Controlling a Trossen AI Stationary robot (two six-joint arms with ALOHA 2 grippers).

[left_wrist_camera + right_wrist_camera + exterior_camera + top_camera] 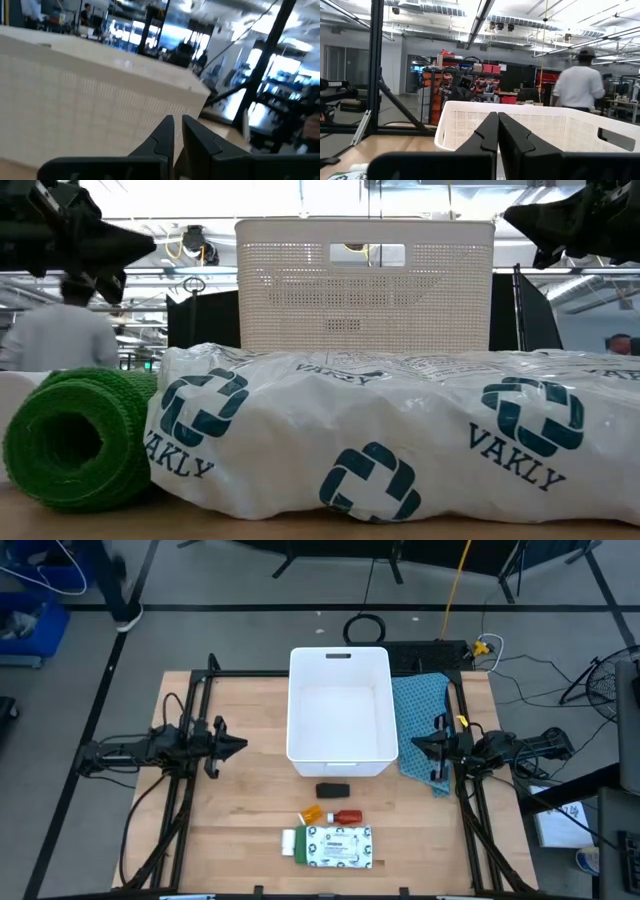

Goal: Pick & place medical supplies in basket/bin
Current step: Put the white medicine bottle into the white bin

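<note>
So nothing's picked up yet, both arms parked beside the tub.

The white tub [339, 711] sits mid-table, empty, easy reach for both. Left gripper [240, 747] and right gripper [416, 745] flank it, fingers pinched nearly together, holding nothing. Supplies lie nearer than both: white packet [338, 846], green roll [290, 842], black piece [333, 790], red bottle [346, 816].

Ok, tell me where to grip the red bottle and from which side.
Grip the red bottle across its body, coming straight down. It lies flat, its long axis left-right, so fingers can close front-to-back. The orange piece sits close on one end, the packet just in front, so stay central.
</note>
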